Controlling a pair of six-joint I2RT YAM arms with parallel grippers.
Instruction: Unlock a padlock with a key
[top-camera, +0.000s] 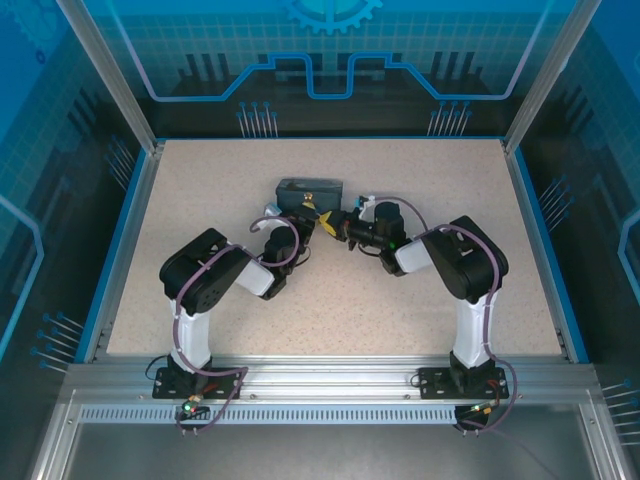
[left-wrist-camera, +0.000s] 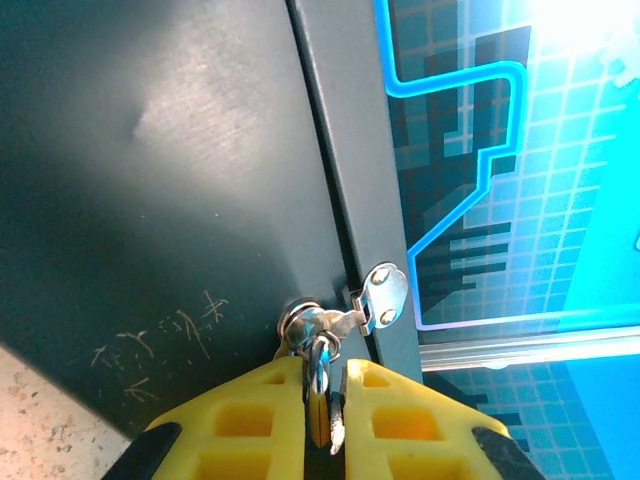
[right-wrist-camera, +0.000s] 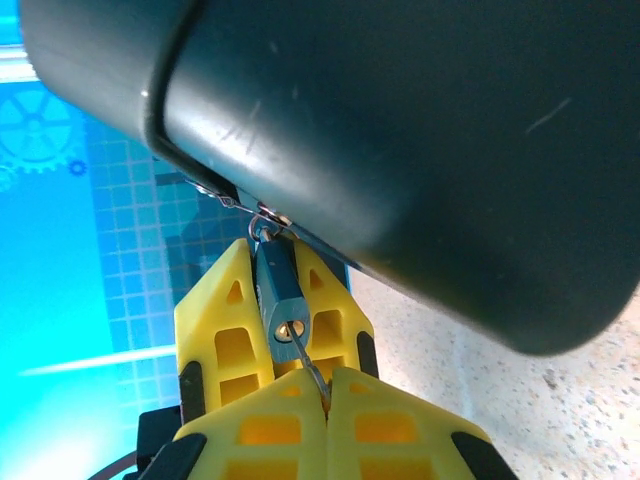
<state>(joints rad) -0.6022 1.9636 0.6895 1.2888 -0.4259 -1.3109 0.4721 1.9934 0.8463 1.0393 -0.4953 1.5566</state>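
Padlock (right-wrist-camera: 278, 290), small with a bluish-grey body, hangs by its thin silvery shackle (right-wrist-camera: 262, 228) from the metal hasp (left-wrist-camera: 385, 295) on the edge of the dark tin box (right-wrist-camera: 420, 130). Its brass keyhole (right-wrist-camera: 291, 328) faces the right wrist camera. The left gripper (left-wrist-camera: 325, 405) is closed on the padlock body, one yellow finger on each side. A thin grey key (right-wrist-camera: 308, 362) runs from the keyhole down to the right gripper (right-wrist-camera: 327, 398), whose yellow fingers are pressed together on its other end. From above, both arms reach inward and their grippers meet just in front of the tin, near the middle of the speckled beige table (top-camera: 420, 290).
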